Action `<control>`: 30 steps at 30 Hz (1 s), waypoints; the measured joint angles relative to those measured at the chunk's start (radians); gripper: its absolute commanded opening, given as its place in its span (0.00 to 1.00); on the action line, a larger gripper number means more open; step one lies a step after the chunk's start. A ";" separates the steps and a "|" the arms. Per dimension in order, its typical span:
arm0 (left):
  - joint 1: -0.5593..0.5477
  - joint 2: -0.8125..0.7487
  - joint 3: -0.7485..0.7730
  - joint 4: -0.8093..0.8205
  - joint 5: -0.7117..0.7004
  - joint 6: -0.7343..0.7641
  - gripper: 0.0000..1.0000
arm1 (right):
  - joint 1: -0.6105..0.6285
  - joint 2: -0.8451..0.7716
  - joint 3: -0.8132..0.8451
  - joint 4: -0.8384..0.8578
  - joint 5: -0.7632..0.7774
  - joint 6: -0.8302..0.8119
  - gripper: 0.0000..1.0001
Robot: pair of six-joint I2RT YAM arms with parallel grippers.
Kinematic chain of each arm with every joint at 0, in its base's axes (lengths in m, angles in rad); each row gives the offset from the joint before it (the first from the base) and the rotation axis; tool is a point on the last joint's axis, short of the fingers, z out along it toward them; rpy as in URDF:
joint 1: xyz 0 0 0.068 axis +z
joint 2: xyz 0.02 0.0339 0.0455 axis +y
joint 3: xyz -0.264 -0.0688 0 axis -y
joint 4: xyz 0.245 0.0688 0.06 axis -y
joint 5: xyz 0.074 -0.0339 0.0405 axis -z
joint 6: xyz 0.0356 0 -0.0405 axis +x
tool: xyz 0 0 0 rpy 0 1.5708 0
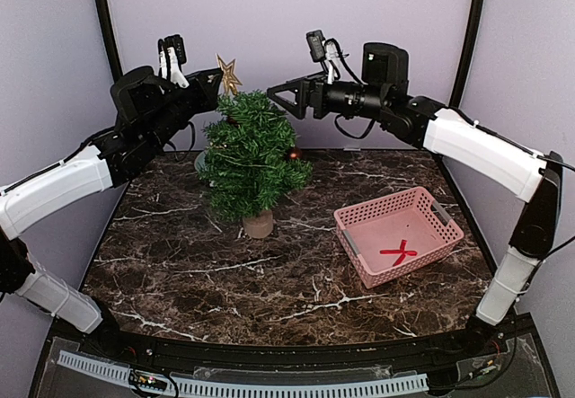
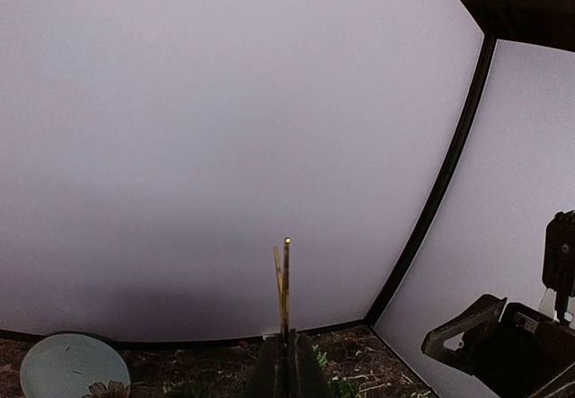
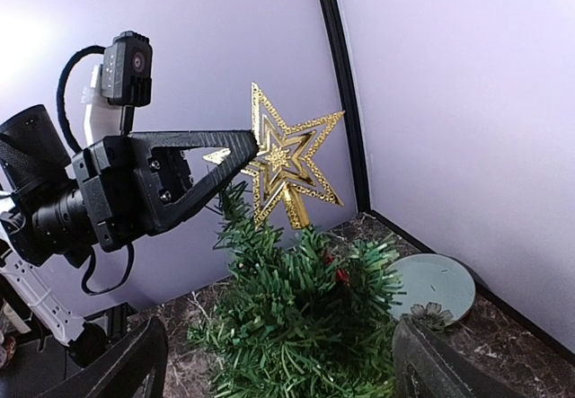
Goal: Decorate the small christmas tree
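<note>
Left gripper (image 3: 248, 141): jaws pressed together and gripping a gold star (image 3: 286, 160) by one of its left points; star standing upright beyond the fingertips, its stem pointing down at the crown of the small christmas tree (image 1: 252, 160), which is standing directly below the gripper; whether the stem is already seated in the crown cannot be told from these views.

Right gripper (image 1: 280, 97): jaws spread wide and gripping nothing, hovering level with the star, facing it from the opposite side, with the treetop lying below and between the two grippers.

Tree: resting on a tan base (image 1: 258, 224) on the dark marble table (image 1: 225, 281); carrying a red bauble (image 1: 293, 154) on the side under the right gripper.

Pale dish (image 3: 431, 281): sitting behind the tree, below the left gripper.

Pink basket (image 1: 422, 259): sitting well below the right gripper, holding a red ribbon piece (image 1: 398, 252).
</note>
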 measured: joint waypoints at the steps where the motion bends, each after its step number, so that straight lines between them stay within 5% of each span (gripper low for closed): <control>1: 0.000 0.000 -0.001 0.002 0.000 -0.001 0.00 | 0.005 0.014 0.021 -0.004 0.009 -0.006 0.85; 9: 0.000 0.000 -0.011 0.017 -0.003 -0.007 0.00 | 0.040 0.104 0.129 -0.052 0.037 -0.042 0.80; 19: 0.000 0.000 -0.025 0.047 -0.007 -0.021 0.00 | 0.059 0.148 0.167 -0.138 0.056 -0.073 0.55; 30: 0.000 0.013 -0.025 0.063 -0.011 -0.022 0.00 | 0.059 0.148 0.167 -0.136 0.064 -0.074 0.39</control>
